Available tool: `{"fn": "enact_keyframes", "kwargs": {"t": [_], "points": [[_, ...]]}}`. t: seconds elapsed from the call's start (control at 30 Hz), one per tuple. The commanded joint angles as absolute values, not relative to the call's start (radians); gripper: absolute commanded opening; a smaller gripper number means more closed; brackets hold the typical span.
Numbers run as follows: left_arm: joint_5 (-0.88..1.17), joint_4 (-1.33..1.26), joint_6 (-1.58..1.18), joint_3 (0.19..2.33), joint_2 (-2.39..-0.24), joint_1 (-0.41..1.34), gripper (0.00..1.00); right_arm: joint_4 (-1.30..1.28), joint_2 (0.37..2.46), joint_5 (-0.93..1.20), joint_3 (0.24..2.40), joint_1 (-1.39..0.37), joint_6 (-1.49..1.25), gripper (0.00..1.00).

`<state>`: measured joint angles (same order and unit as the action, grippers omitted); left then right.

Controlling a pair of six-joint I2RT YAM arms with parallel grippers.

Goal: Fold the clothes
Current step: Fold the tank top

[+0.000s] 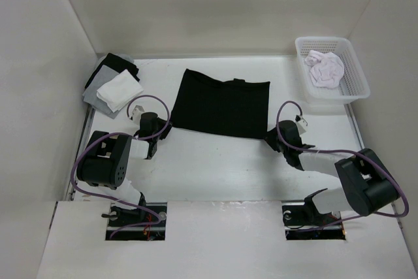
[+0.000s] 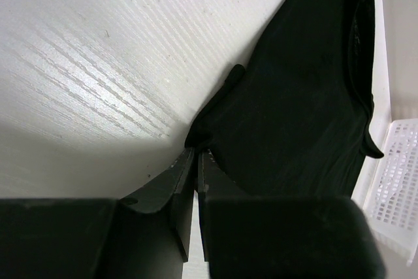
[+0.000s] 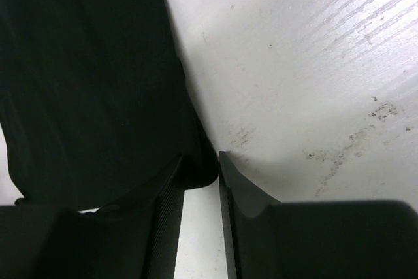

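The clothes (image 1: 222,102), a plain black shirt, lie flat as a wide rectangle in the middle of the white table. My left gripper (image 1: 163,129) is at the shirt's near left corner. In the left wrist view its jaws (image 2: 196,151) are pressed together on that corner of the shirt (image 2: 300,96). My right gripper (image 1: 273,136) is at the near right corner. In the right wrist view its fingers (image 3: 201,156) stand apart with a gap, and the corner of the black fabric (image 3: 85,76) lies between their tips.
A white basket (image 1: 358,70) holding a pale garment (image 1: 326,70) stands at the back right; its mesh wall (image 2: 398,174) also shows in the left wrist view. A stack of white, grey and black cloth squares (image 1: 114,86) lies at the back left. White walls enclose the table.
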<state>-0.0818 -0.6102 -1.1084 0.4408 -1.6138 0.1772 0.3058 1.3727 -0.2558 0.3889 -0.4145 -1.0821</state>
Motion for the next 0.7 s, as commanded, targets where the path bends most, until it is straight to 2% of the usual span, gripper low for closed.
{"fn": "enact_keyframes", "kwargs": {"t": [0.0, 0.07, 0.17, 0.33, 0.47, 0.67], "points": [[-0.086, -0.667, -1.117, 0.453, -1.612, 0.179, 0.04, 0.319, 1.344, -0.276, 0.393, -0.424, -1.108, 0.34], [-0.089, -0.667, -1.117, 0.453, -1.612, 0.182, 0.04, 0.308, 1.322, -0.275, 0.379, -0.424, -1.108, 0.39], [-0.089, -0.667, -1.117, 0.451, -1.609, 0.182, 0.04, 0.288, 1.313, -0.264, 0.379, -0.424, -1.108, 0.39], [-0.089, -0.664, -1.117, 0.449, -1.597, 0.182, 0.04, 0.302, 1.371, -0.244, 0.406, -0.424, -1.109, 0.32], [-0.094, -0.666, -1.117, 0.448, -1.595, 0.182, 0.03, 0.336, 1.422, -0.232, 0.422, -0.426, -1.114, 0.23], [-0.089, -0.669, -1.117, 0.453, -1.6, 0.179, 0.0, 0.379, 1.462, -0.247, 0.443, -0.427, -1.106, 0.0]]}}
